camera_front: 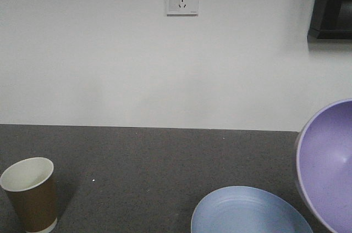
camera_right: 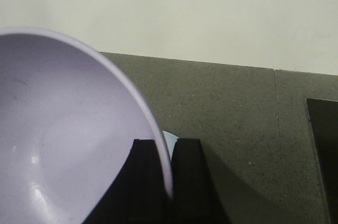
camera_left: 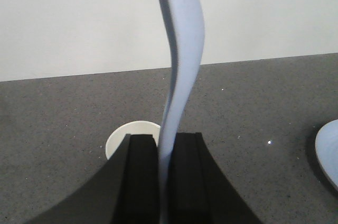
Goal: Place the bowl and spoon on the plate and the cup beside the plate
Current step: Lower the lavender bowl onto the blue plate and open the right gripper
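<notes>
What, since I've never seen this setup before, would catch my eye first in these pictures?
The lavender bowl looms tilted at the right edge of the front view, its rim pinched by the right gripper. In the left wrist view, the pale spoon stands up from the left gripper. On the dark counter sit the plate and, far left, the brown cup.

The left claw (camera_left: 165,140) has two matte black fingers (camera_left: 142,182) with squared tips (inner faces straight and parallel), their outer edges flaring broadly toward the base. The right claw (camera_right: 168,146) looks alike: plain black, square-tipped, flaring.
</notes>
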`<state>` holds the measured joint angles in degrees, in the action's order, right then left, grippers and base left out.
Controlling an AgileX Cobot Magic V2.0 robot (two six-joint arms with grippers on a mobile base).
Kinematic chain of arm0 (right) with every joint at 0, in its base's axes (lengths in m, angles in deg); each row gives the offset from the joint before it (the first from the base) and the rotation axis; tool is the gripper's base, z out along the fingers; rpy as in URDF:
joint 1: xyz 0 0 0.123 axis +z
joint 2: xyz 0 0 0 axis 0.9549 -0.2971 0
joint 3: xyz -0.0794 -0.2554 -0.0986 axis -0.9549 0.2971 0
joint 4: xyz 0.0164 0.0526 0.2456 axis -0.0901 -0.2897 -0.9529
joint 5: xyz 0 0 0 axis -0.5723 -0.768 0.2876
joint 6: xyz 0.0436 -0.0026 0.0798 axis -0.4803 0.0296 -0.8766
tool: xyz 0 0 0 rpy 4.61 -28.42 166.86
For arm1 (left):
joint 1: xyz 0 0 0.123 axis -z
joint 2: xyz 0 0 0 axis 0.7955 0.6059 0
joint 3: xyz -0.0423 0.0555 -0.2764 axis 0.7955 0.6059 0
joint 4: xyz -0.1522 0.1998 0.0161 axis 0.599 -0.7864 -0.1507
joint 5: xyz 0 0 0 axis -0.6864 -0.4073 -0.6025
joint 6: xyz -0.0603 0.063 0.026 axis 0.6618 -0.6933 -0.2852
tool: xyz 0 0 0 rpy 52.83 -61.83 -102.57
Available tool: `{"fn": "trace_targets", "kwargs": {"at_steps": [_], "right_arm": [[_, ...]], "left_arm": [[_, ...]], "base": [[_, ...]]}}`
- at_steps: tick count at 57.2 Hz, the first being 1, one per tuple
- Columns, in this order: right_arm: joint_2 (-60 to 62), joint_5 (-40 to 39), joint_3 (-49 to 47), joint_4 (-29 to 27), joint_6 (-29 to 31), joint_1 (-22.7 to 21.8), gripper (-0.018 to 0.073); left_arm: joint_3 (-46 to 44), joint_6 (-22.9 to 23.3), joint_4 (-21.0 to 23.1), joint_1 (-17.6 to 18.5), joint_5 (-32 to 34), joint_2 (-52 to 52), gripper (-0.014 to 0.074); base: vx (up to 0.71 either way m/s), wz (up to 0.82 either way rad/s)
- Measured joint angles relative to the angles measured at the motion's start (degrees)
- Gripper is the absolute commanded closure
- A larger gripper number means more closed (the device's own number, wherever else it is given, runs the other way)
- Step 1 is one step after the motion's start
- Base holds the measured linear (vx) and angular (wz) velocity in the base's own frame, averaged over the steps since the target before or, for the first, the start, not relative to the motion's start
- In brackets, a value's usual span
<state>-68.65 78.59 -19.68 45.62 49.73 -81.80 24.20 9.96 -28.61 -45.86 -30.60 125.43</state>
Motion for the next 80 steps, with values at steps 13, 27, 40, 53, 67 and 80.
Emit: {"fn": "trace_targets", "kwargs": {"at_steps": [13,27,40,53,67,80], "right_arm": [[0.0,0.0,0.0,0.0,0.0,0.0,0.0568],[0.0,0.0,0.0,-0.1,0.0,0.0,0.0568],[0.0,0.0,0.0,-1.4,0.0,0.0,0.0568],[-0.1,-0.1,0.0,-3.5,-0.6,0.0,0.0568],[-5.6,0.0,-0.1,-6.0,-7.2,0.0,0.0568],[-18.6,1.4,-0.1,-5.9,-9.0,0.0,0.0568]], "left_arm": [[0.0,0.0,0.0,0.0,0.0,0.0,0.0596],[0.0,0.0,0.0,0.0,0.0,0.0,0.0596],[0.0,0.0,0.0,0.0,0.1,0.0,0.0596],[0.0,0.0,0.6,0.0,1.4,0.0,0.0596],[0.0,0.0,0.7,0.0,1.4,0.0,0.0596],[0.0,0.0,0.7,0.0,1.7,1.5,0.0596]], "base": [[0.0,0.0],[0.0,0.0],[0.0,0.0],[0.0,0.0],[0.0,0.0],[0.0,0.0]]}}
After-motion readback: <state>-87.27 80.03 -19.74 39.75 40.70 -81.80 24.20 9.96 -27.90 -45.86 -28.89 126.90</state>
